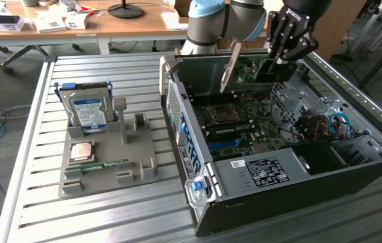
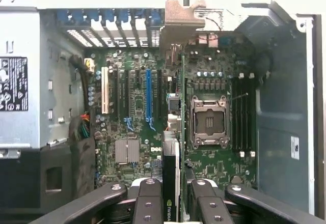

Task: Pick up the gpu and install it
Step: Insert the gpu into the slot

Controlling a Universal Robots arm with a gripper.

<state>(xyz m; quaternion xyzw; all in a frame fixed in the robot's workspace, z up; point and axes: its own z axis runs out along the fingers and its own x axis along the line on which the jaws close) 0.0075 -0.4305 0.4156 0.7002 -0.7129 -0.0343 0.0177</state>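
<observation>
Pick-up part looks done. The gpu (image 1: 262, 71) is off the table (image 1: 35, 217) and hanging from the claw (image 1: 282, 58) over the far end of the open PC case (image 1: 279, 172), board upright, silver bracket on the side toward the exterior view's left. Install part isn't done, far as I can judge: the card sits above the motherboard (image 1: 245, 126) and I can't see its bottom edge seated in any slot.

From the wrist cam the gpu (image 2: 172, 183) is edge-on, running straight down the middle. Its line falls between the blue slot (image 2: 148, 94) and the CPU socket (image 2: 209, 122), w/ the bracket end up against the case's rear wall. Can't tell how near the edge is to the board.

Claw (image 2: 175, 198): roughly half closed, clenched on the card's top edge, one finger pad either side, nothing else touched.

Over on the exterior view's left, the grey tray (image 1: 137, 172) has the blue-label hard drive (image 1: 89, 111) standing in it and the green memory stick (image 1: 106, 164) lying flat, both well apart from the arm.
</observation>
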